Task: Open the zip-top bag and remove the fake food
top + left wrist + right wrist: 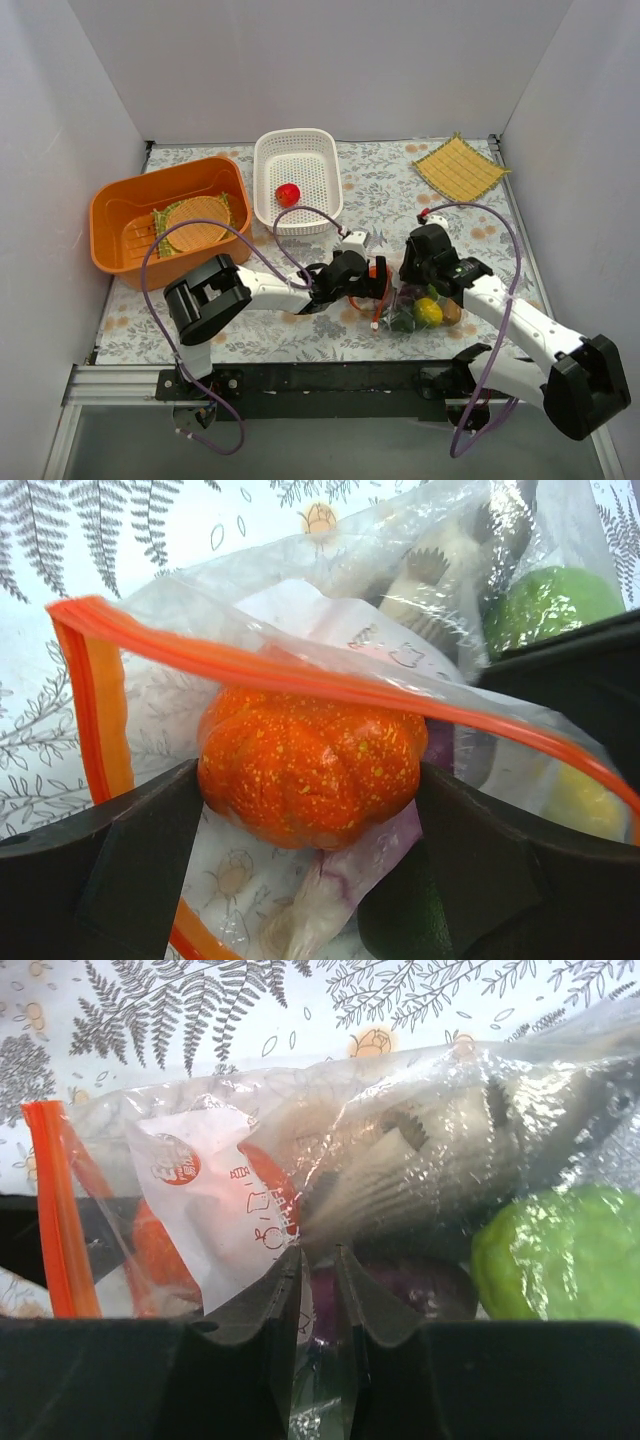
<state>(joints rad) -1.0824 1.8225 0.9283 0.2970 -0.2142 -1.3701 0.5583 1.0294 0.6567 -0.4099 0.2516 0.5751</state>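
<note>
The clear zip-top bag (425, 305) lies at the near middle of the table, with several fake foods inside. Its orange-red zipper strip (300, 675) stands open in the left wrist view. My left gripper (310, 800) reaches into the bag's mouth and is shut on an orange speckled pumpkin-like toy (310, 765), one finger against each side. My right gripper (318, 1260) is slightly open and opening, over the bag's plastic (400, 1160). A light green toy (565, 1255), a purple one (400, 1290) and a grey-brown one (430, 1155) show through the bag.
A white perforated basket (322, 190) at the back middle holds one red toy fruit (287, 194). An orange bin (110, 215) at the left holds a round woven mat (195, 222). A square yellow woven mat (460, 167) lies at the back right.
</note>
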